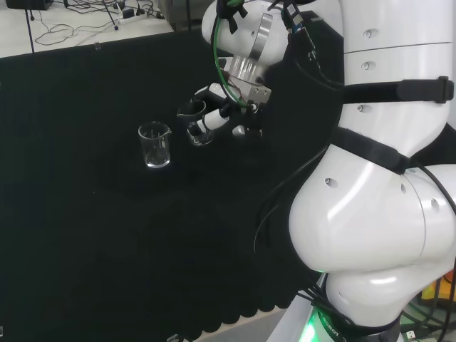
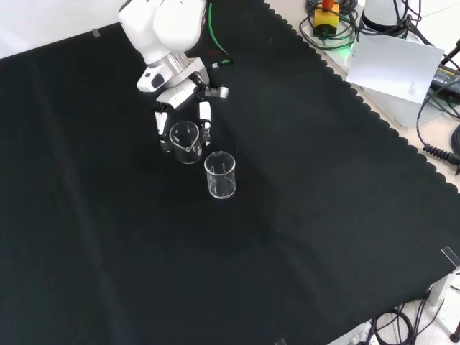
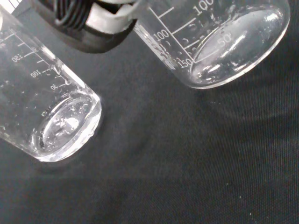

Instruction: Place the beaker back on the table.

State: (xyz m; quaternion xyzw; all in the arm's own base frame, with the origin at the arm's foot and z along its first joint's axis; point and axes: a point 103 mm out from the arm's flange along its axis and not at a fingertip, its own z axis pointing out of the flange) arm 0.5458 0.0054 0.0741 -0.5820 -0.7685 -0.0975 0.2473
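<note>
clear glass everywhere here. in the head view a free beaker stands upright on the black cloth at left, and just to its right the hand has its fingers curled round a second beaker, tilted some, low over the cloth, right beside the free one.

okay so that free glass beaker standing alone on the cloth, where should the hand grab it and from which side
Judging by its pose, grip the free beaker round its straight wall at mid-height, coming in level from its open side, away from the hand and the held beaker. It stands upright.
</note>
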